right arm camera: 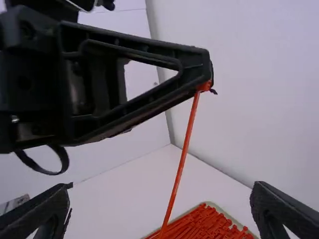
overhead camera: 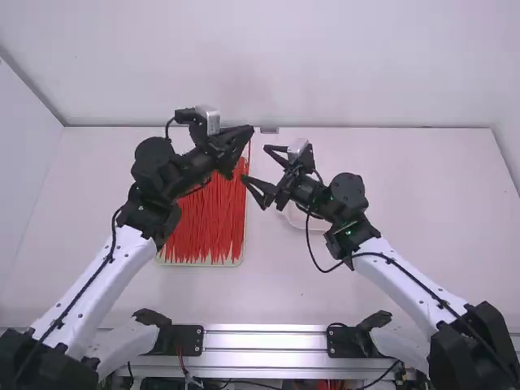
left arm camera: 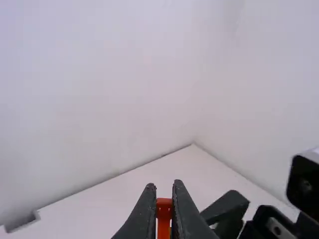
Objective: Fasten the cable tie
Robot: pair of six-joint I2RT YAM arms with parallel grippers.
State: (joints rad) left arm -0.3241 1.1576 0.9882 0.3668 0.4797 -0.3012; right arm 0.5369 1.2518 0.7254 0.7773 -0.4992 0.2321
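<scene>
the left claw is pinched shut on the top end of a red cable tie, which hangs down to the pile of ties on the counter. the right claw gapes wide just beside the strip; it should close high on the strip, just below the head, then the left claw should let go.

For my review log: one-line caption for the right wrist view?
Red tie hangs from the shut left gripper toward the pile; right gripper open, facing it.
</scene>
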